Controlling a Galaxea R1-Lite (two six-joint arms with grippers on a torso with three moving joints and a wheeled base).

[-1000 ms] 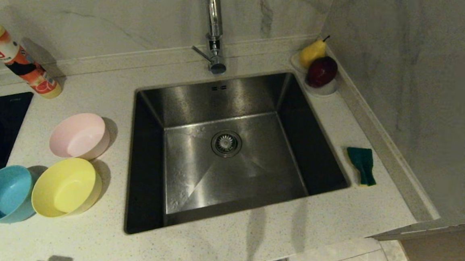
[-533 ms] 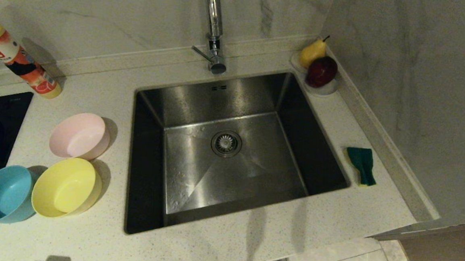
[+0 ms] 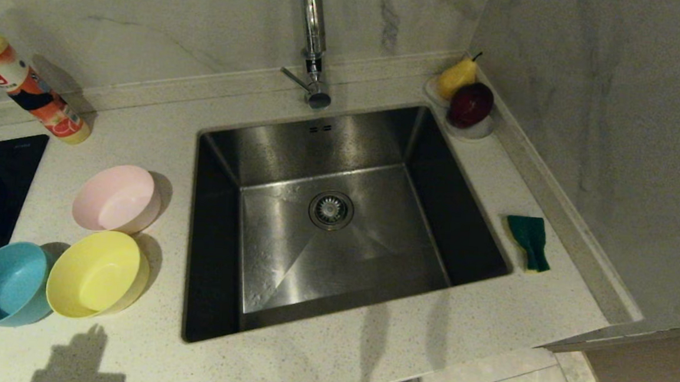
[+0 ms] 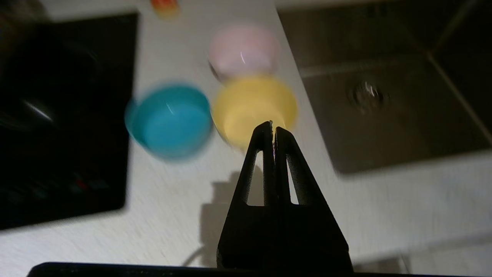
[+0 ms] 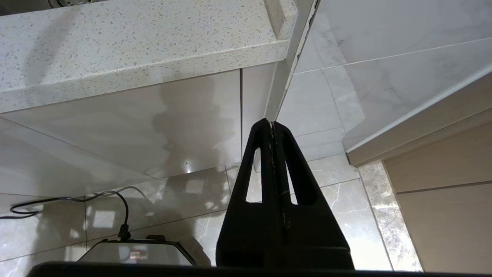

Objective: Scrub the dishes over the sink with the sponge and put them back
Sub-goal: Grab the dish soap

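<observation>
Three bowls, sponge, sink: all on or in the counter, nothing held.
We see pink bowl (image 3: 116,198), yellow bowl (image 3: 97,274) and blue bowl (image 3: 6,283) upright left of the steel sink (image 3: 338,226); green-faced sponge (image 3: 529,241) lies flat on its right.

Left gripper (image 4: 273,129): fingers pressed together, empty.
Yellow bowl (image 4: 250,105): just beyond the jaw tips.
Blue bowl (image 4: 171,119): beside the yellow bowl.
Pink bowl (image 4: 242,50): farther out.

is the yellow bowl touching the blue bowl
Touching, as far as the head view shows: the yellow bowl and the blue bowl meet rim to rim with no counter visible between them.
</observation>
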